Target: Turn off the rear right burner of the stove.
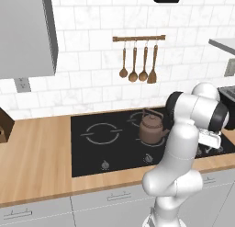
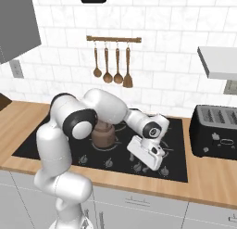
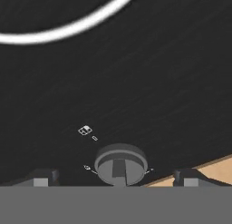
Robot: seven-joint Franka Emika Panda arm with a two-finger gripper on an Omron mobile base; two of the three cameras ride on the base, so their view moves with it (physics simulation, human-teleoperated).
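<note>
the gripper [image 3: 115, 178] is hanging over a round dark knob [image 3: 120, 163] with a raised bar, fingers spread wide on either side. the knob is sitting on the glossy black glass stove [image 3: 149, 82], beside the pale wooden counter [image 3: 216, 169].

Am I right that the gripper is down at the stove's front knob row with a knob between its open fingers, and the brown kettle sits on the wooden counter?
Not quite. The brown kettle sits on the stove, not on the wood, as the left base view shows. The rest holds: in the hand view the gripper is open with a knob between its fingers.
</note>
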